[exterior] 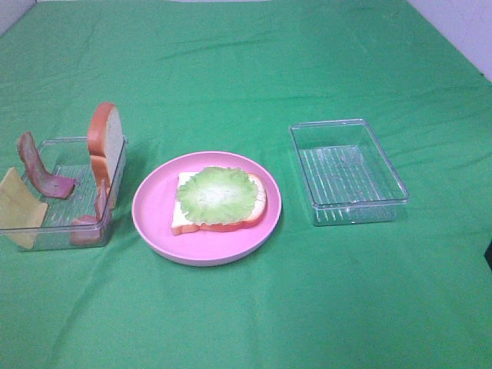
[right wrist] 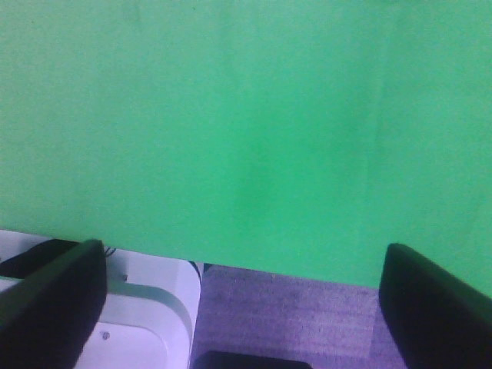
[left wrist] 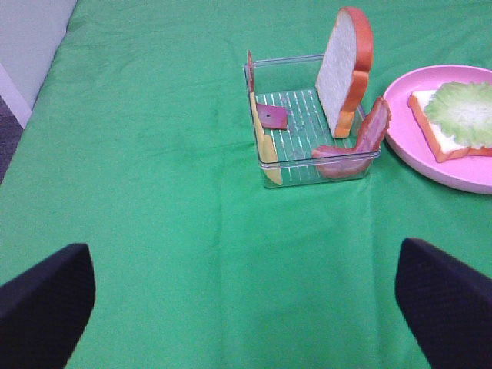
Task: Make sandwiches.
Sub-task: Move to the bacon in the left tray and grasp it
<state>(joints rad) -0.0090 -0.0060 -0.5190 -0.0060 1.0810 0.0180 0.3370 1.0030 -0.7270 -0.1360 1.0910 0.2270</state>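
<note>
A sandwich base lies on the pink plate: a white bread slice with orange-brown crust under a round lettuce leaf. The left clear tray holds an upright bread slice, bacon strips and a yellow cheese square leaning on its outer wall. My left gripper hovers open over bare cloth, short of that tray, with nothing between its fingers. My right gripper is open and empty above the table's edge. Only a dark tip of the right gripper shows in the high view.
An empty clear tray stands right of the plate. Green cloth covers the whole table. In the right wrist view the cloth ends at a purple floor and a white machine base.
</note>
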